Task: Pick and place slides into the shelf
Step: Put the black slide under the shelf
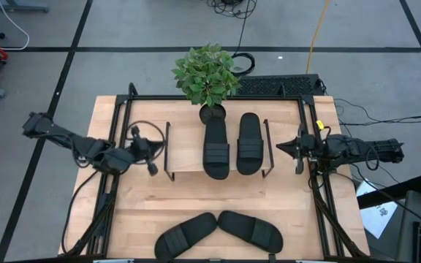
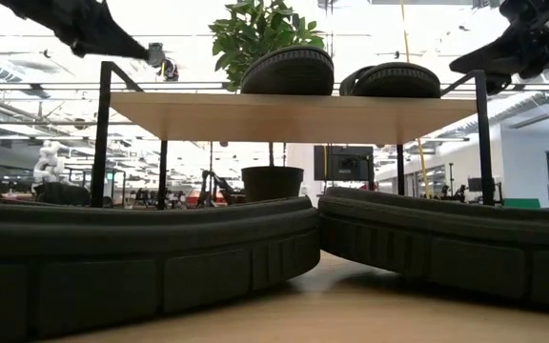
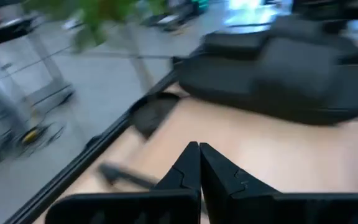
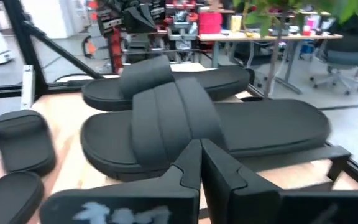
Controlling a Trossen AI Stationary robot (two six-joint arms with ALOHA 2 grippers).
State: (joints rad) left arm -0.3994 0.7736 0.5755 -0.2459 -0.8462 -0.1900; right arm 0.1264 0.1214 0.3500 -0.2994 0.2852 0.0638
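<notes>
Two black slides (image 1: 216,150) (image 1: 249,144) lie side by side, soles down, on the right half of the shelf's light plank (image 1: 185,150). In the low view they sit on top of the shelf (image 2: 289,71) (image 2: 394,81). The other two slides (image 1: 185,237) (image 1: 251,230) rest on the table near its near edge, heels angled toward each other. My left gripper (image 1: 150,155) (image 3: 199,155) hovers shut just left of the shelf's left end frame. My right gripper (image 1: 282,148) (image 4: 201,152) hovers shut beyond the right end frame, facing the nearer shelved slide (image 4: 191,118).
A potted plant (image 1: 207,73) stands right behind the shelf at the table's far edge. Black frame rails (image 1: 115,131) run along the tabletop's sides. Bare wood (image 1: 218,193) lies between the shelf and the two near slides. Cables trail on the floor around the table.
</notes>
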